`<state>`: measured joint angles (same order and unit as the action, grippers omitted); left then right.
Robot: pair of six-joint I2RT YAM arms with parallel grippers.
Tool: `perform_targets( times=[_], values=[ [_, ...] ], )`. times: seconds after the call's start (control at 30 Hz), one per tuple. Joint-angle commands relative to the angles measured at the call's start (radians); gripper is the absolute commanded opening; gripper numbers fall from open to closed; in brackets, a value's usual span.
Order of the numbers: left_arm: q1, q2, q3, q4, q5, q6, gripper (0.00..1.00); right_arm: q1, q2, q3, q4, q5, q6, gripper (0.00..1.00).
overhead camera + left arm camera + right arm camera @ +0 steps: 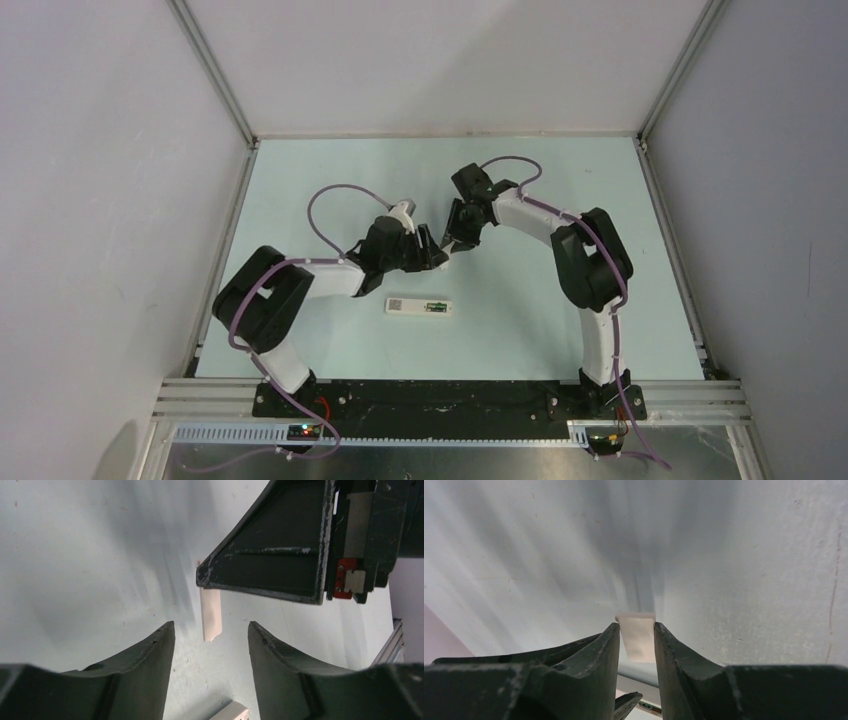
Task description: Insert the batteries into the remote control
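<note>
Right now my right pincer (636, 630) pinches a small white cover (638, 641); my left pincer (211, 626) is spread just beside it. Nearer my bases, the remote control (405, 307) lies flat, green battery (435, 306) in its recess.

It was a robotics lab's enclosed test cell; a pale green table (300, 180) sat boxed in by plain grey panels (100, 200) held in aluminium framing (215, 75); a left arm (275, 300) and a right arm (590, 260), both black and white, were bolted to a black base plate (440, 398) along the table's near edge.
</note>
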<state>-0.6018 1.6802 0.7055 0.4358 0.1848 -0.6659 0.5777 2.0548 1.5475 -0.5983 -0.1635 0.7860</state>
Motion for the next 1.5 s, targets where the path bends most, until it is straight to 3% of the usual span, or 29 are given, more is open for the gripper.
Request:
perform_targets(
  times=[0.0, 0.3, 0.6, 1.0, 1.23, 1.3, 1.47],
  values=[
    [-0.008, 0.016, 0.044, 0.059, 0.011, -0.018, 0.58, -0.009, -0.064, -0.020, 0.052, -0.083, 0.046, 0.35],
    [-0.008, 0.046, 0.056, 0.063, 0.015, -0.031, 0.53, -0.040, -0.058, -0.077, 0.132, -0.176, 0.098, 0.35],
    [-0.008, 0.058, 0.049, 0.064, 0.040, -0.034, 0.35, -0.060, -0.062, -0.114, 0.165, -0.211, 0.116, 0.35],
    [-0.009, 0.095, 0.063, 0.063, 0.054, -0.038, 0.33, -0.071, -0.055, -0.123, 0.199, -0.258, 0.144, 0.35],
    [-0.009, 0.095, 0.068, 0.063, 0.068, -0.042, 0.09, -0.072, -0.052, -0.128, 0.202, -0.261, 0.141, 0.35],
    [-0.009, 0.093, 0.072, 0.062, 0.077, -0.041, 0.02, -0.073, -0.061, -0.138, 0.214, -0.267, 0.137, 0.40],
    [-0.003, 0.067, 0.062, 0.043, 0.126, -0.023, 0.00, -0.077, -0.129, -0.194, 0.263, -0.258, 0.087, 0.68]
  ],
)
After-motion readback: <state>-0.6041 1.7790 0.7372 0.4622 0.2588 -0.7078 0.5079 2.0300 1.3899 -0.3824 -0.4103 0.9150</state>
